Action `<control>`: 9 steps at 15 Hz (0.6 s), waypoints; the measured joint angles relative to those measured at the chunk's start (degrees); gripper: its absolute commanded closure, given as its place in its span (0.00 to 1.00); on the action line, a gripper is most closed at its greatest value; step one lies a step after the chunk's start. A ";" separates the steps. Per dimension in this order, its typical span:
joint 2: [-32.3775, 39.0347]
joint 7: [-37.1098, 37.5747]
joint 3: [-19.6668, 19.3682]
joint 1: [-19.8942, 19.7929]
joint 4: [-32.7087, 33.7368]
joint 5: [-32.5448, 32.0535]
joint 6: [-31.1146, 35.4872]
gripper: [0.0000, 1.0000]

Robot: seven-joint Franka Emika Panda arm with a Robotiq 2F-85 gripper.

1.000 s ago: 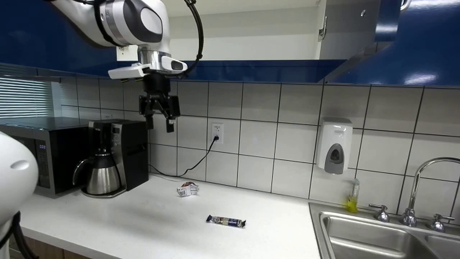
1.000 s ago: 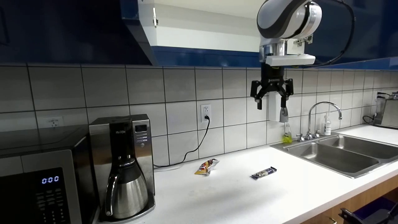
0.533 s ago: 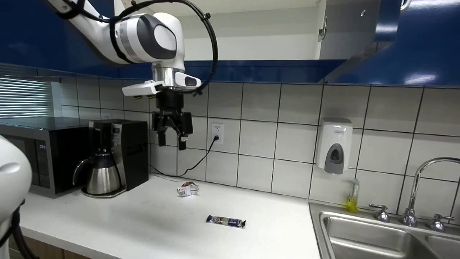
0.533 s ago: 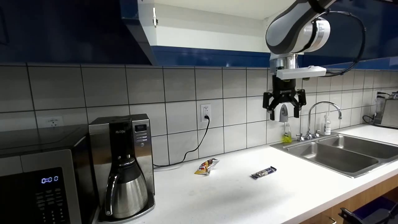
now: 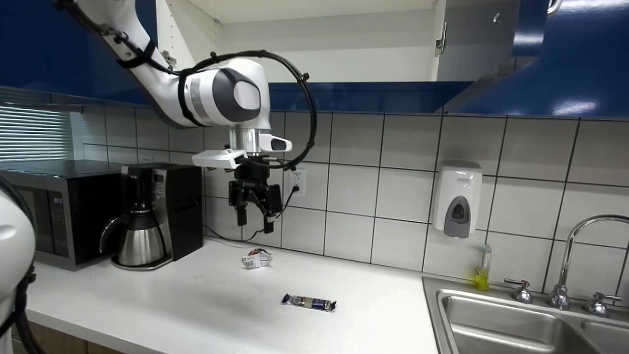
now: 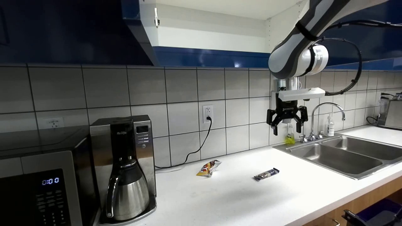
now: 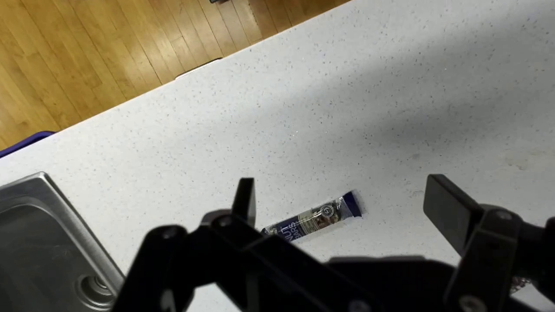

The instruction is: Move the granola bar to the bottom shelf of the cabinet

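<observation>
The granola bar (image 5: pixel 309 302), a slim packet with dark blue ends, lies flat on the white counter in both exterior views. Well above it hangs my gripper (image 5: pixel 255 222), its fingers wide apart and nothing held. In the wrist view the granola bar (image 7: pixel 314 220) appears between the spread fingers, its left end partly covered by the left finger (image 7: pixel 245 197). Overhead is the cabinet (image 6: pixel 213 57) with blue fronts and a white interior, its doors standing ajar. From these low viewpoints the upper face of the bottom shelf is hidden behind the blue lower rail.
A crumpled snack bag (image 6: pixel 209 168) lies on the counter near the wall. The coffee maker (image 5: pixel 184 211) and microwave (image 6: pixel 40 175) stand at one end, a steel sink (image 5: pixel 432 314) at the other. A black cord (image 6: pixel 201 147) runs to the wall outlet. A soap dispenser (image 5: pixel 458 196) hangs on the tiles.
The arm has come down from in front of the cabinet toward the counter, shifting right in both exterior views. The jaws stay open; the granola bar has not moved.
</observation>
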 measured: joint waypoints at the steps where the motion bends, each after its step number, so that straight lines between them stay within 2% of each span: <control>1: 1.70 0.40 0.00 -0.01 0.00 -0.01 1.84 0.00; 9: 15.99 4.75 -0.02 0.01 2.47 -0.72 14.33 0.00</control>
